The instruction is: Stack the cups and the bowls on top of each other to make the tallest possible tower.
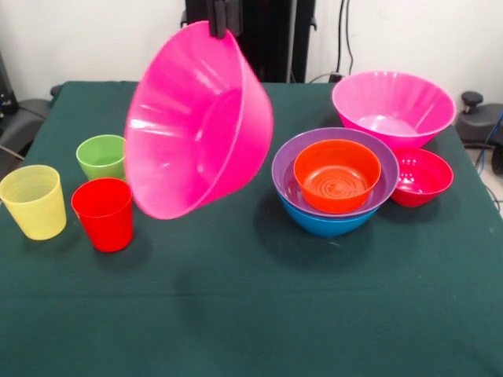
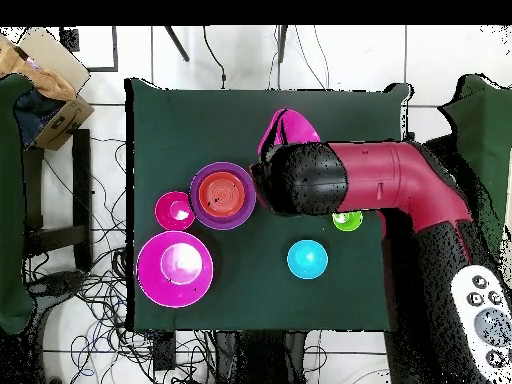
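My gripper (image 1: 222, 28) at the top edge of the front view is shut on the rim of a large pink bowl (image 1: 196, 126). The bowl hangs tilted in the air, left of the tower, its opening turned to the left. It also shows in the overhead view (image 2: 287, 130) beside my arm. The tower (image 1: 334, 188) is a blue bowl (image 1: 326, 224) with a purple bowl (image 1: 284, 169) and an orange bowl (image 1: 336, 174) nested in it. The yellow cup (image 1: 33, 201), red cup (image 1: 104, 214) and green cup (image 1: 102, 155) stand at the left.
A second large pink bowl (image 1: 393, 106) and a small crimson bowl (image 1: 422, 177) stand right of the tower. A cyan bowl (image 2: 307, 260) shows only in the overhead view, near my base. All stand on the green table (image 1: 251, 314).
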Available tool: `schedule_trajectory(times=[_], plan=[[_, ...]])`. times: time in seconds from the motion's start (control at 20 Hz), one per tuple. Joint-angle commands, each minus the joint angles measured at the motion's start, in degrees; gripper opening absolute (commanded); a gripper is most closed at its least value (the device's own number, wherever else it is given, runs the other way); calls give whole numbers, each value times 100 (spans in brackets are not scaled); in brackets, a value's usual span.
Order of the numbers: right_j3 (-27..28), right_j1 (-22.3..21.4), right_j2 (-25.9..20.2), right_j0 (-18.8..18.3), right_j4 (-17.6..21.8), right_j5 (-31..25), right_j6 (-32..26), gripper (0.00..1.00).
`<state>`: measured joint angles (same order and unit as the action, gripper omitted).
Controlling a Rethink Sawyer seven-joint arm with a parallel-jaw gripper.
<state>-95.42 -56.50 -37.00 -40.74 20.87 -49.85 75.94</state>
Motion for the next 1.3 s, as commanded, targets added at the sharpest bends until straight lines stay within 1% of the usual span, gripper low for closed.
schedule_trajectory(times=[0.05,0.25,0.5,0.85,0.95,1.15,1.3], plan=[[-623,-259,-56,506,-125,79,423,0],[-754,-373,59,716,-174,232,690,0],[-819,-382,204,862,-137,380,774,0],[-924,-382,284,916,-165,562,731,0],[-969,-350,279,876,-147,697,659,0],[-1201,-302,290,810,-55,1158,661,0],[-1291,-301,330,833,-41,1308,706,0]])
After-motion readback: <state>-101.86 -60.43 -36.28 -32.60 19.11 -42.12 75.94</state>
